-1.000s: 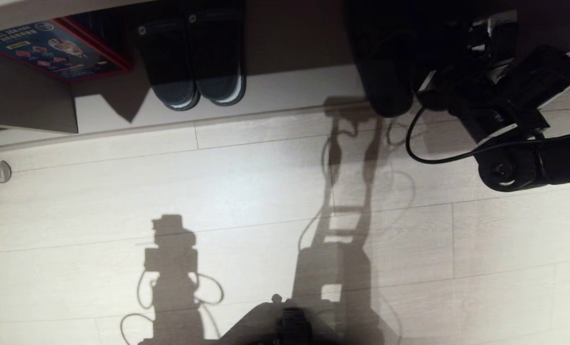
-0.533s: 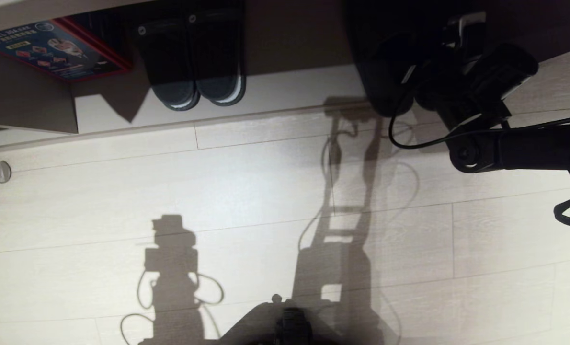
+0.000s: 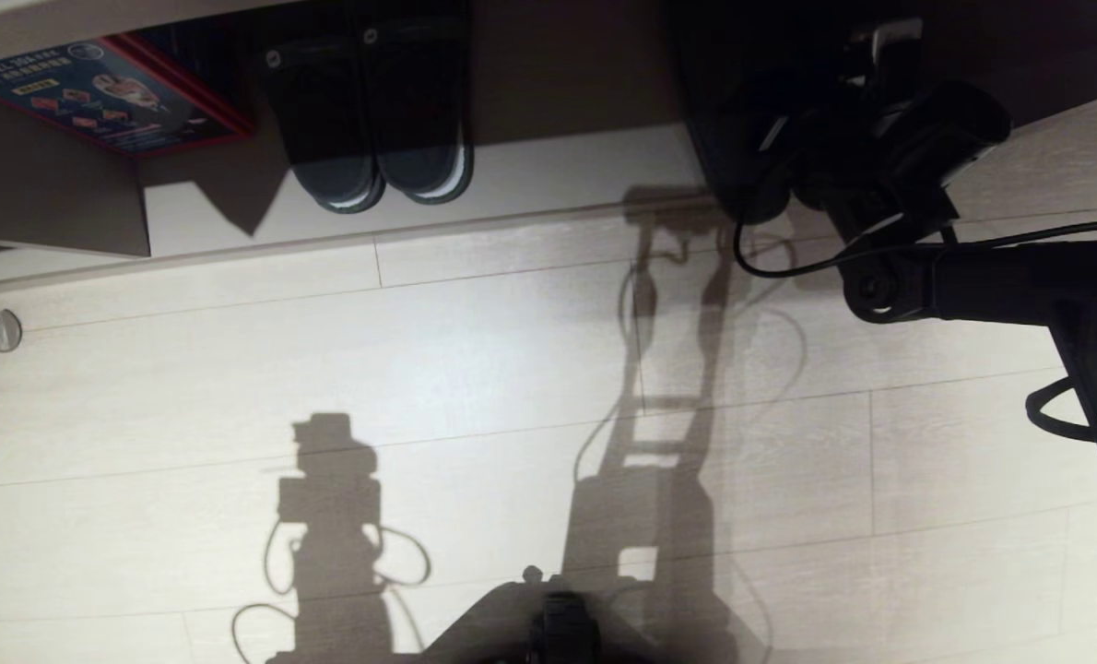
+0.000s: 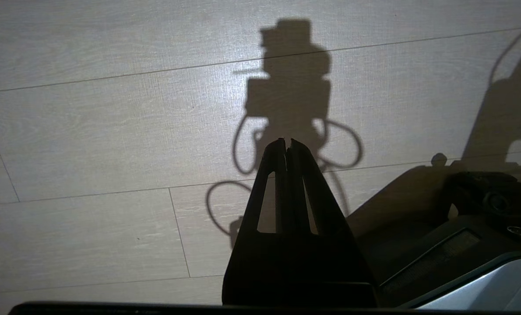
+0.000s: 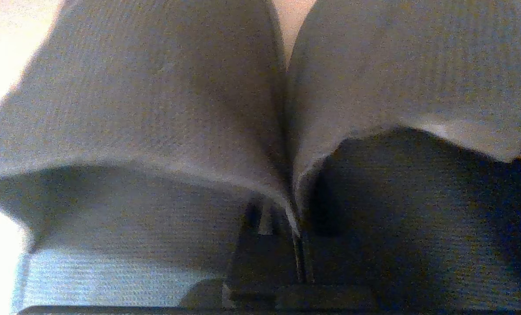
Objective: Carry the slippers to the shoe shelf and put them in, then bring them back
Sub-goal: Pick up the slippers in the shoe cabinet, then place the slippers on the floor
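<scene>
Now the right hand pinches the slippers at the shoe shelf's far right

The shoe shelf (image 3: pixel 548 175) spans the far side; the slippers (image 5: pixel 164 109) sit in its dark right bay. The right hand (image 3: pixel 788 138) is clamped on both inner strap edges together; best lift straight out, keeping both caught. The left hand (image 4: pixel 286 146), closed and empty, hangs over the near floor.

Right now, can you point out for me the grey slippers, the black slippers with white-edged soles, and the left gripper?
grey slippers (image 5: pixel 164 100): right wrist view, on the wide strap of one.
black slippers (image 3: pixel 419 111): head view, on the strap of one.
left gripper (image 4: pixel 286 146): left wrist view, at the meeting fingertips.
</scene>
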Motion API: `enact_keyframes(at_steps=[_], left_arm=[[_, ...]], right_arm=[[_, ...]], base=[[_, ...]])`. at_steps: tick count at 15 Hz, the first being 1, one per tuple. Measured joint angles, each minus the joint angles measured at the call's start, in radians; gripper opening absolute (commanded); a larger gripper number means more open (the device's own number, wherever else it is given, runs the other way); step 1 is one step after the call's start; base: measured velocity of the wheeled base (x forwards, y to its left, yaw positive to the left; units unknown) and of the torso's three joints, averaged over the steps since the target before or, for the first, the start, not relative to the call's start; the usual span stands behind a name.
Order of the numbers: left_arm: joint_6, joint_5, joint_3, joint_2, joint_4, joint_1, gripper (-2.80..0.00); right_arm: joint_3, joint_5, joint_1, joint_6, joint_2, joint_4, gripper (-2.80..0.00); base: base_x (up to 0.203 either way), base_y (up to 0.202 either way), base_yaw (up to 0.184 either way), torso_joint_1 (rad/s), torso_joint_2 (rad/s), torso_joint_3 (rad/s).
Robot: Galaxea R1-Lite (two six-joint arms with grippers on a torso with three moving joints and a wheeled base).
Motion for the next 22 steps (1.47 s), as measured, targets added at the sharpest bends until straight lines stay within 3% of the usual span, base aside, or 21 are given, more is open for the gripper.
enact_keyframes(at_steps=[5, 10, 16, 18, 22], left_arm=[[0.0, 0.0, 0.0, 0.0, 0.0, 0.0, -2.8], [0.0, 0.0, 0.0, 0.0, 0.0, 0.0, -2.8], [0.0, 0.0, 0.0, 0.0, 0.0, 0.0, -2.8], [0.0, 0.0, 0.0, 0.0, 0.0, 0.0, -2.8], [0.003, 0.0, 0.0, 0.0, 0.0, 0.0, -2.8]], right_arm=[[0.174, 0.01, 0.007, -0.001, -0.106, 0.009, -2.8], [0.524, 0.037, 0.009, -0.005, -0.347, 0.046, -2.8], [1.099, 0.059, 0.009, -0.042, -0.741, 0.141, -2.8], [1.233, 0.061, 0.009, -0.051, -0.887, 0.2, -2.8], [1.368, 0.062, 0.007, -0.06, -1.234, 0.411, -2.8]], base=[[0.0, 0.0, 0.0, 0.0, 0.0, 0.0], [0.0, 0.0, 0.0, 0.0, 0.0, 0.0], [0.0, 0.0, 0.0, 0.0, 0.0, 0.0], [0.0, 0.0, 0.0, 0.0, 0.0, 0.0], [0.0, 0.0, 0.0, 0.0, 0.0, 0.0]])
